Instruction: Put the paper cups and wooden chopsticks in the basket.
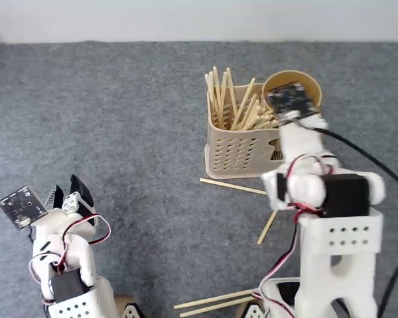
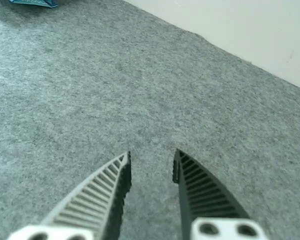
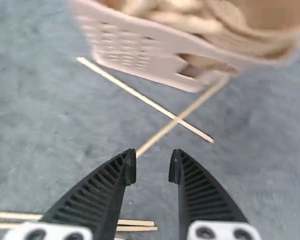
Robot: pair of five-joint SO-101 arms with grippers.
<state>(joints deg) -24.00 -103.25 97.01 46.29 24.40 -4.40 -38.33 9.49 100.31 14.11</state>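
A beige slotted basket (image 1: 239, 149) stands at the back right of the grey carpet, holding several wooden chopsticks (image 1: 235, 106) and a paper cup (image 1: 304, 83). Loose chopsticks lie in front of it: one (image 1: 232, 185) near its base, one (image 1: 267, 227) beside the right arm (image 1: 312, 185), two (image 1: 215, 301) near the front edge. My right gripper (image 3: 151, 167) hangs open above two crossed chopsticks (image 3: 182, 117), close to the basket (image 3: 140, 50) and the cup (image 3: 270, 20). My left gripper (image 1: 69, 191) (image 2: 151, 165) is open over bare carpet at the front left.
Grey carpet (image 1: 119, 132) covers the table up to a pale wall (image 1: 199, 20) at the back. A small teal object (image 2: 32, 2) lies far off on the carpet ahead of the left gripper. A black cable (image 1: 365, 159) runs along the right arm.
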